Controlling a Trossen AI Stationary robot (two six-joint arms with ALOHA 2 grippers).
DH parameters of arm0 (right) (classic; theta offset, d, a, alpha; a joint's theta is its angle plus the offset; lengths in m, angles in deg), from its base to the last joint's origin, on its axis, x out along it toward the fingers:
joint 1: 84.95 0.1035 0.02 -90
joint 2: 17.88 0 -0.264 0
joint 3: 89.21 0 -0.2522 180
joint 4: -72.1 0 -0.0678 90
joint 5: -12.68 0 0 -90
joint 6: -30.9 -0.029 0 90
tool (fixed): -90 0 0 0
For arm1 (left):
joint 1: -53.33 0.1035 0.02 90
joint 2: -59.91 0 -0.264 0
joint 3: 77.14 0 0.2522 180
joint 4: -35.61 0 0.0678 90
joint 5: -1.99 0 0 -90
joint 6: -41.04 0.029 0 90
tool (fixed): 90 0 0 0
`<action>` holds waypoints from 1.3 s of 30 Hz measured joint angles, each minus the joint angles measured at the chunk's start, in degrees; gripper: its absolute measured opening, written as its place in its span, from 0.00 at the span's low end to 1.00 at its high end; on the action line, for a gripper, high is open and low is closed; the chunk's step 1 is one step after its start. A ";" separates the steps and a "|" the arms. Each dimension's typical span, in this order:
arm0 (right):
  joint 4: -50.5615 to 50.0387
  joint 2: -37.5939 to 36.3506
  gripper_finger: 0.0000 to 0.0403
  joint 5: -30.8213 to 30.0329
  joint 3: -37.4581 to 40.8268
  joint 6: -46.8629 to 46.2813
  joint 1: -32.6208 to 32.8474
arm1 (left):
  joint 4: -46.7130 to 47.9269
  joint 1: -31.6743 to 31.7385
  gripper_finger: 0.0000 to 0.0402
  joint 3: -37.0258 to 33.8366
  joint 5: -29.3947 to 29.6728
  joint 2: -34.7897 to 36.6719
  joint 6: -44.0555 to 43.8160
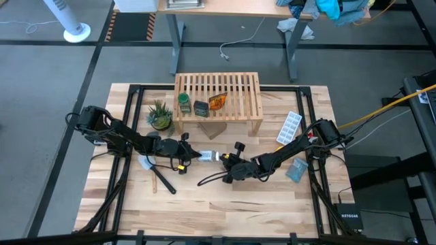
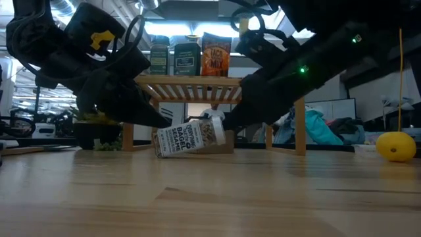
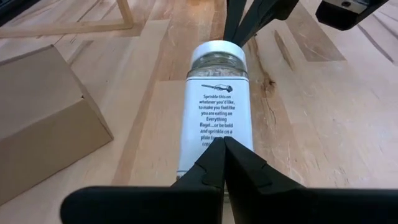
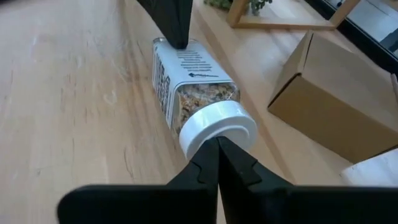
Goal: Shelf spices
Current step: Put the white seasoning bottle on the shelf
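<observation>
The white-capped jar (image 1: 208, 156) lies on its side on the table in front of the shelf (image 1: 218, 95), cap toward the table's right. My left gripper (image 1: 193, 154) is shut at the jar's bottom end, and my right gripper (image 1: 223, 158) is shut at its cap. In the low view the jar (image 2: 191, 137) is tilted, cap end higher. The green-lidded jar (image 1: 184, 102), the dark tin (image 1: 201, 108) and the orange taco mix packet stand on the shelf's slatted top. My left gripper (image 3: 222, 144) meets the jar's bottom end (image 4: 163, 45) with its shut fingertips, coming low from the table's left, along the jar's length. Its own fingers hide the base in the left wrist view. My right gripper (image 4: 217, 142) touches the white cap (image 4: 219, 124) on its flat top with shut fingertips, coming low from the table's right, along the jar's length. The jar sits between the two grippers' tips, end to end.
A cardboard box (image 1: 212, 129) sits just behind the jar, under the shelf's front. A potted plant (image 1: 160, 116) stands left of the shelf. A white tray (image 1: 289, 127), a blue packet (image 1: 297, 170) and a yellow lemon-like ball (image 2: 396, 146) lie to the right; a dark stick (image 1: 163, 180) lies near left.
</observation>
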 joint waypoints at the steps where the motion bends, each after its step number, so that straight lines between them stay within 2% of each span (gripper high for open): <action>1: 0.34 0.00 0.01 -0.04 0.00 0.07 -0.01 | -0.02 0.00 0.00 0.00 0.00 0.02 0.00; 17: 8.09 -0.19 0.01 1.30 0.00 4.26 0.15 | -0.59 -1.02 0.00 -0.04 0.67 0.24 -0.37; 20: 11.84 -0.42 0.01 2.91 -0.40 5.34 0.23 | -0.53 -1.31 0.00 0.05 1.19 0.26 -0.37; 24: 18.34 -0.41 0.01 5.12 -0.92 10.34 -0.72 | 4.76 -1.78 0.00 0.04 -1.26 -0.49 -0.23; 39: 17.89 -0.45 0.01 4.97 -1.84 14.63 -1.58 | 6.21 -2.04 0.00 -0.11 2.19 -0.31 -1.66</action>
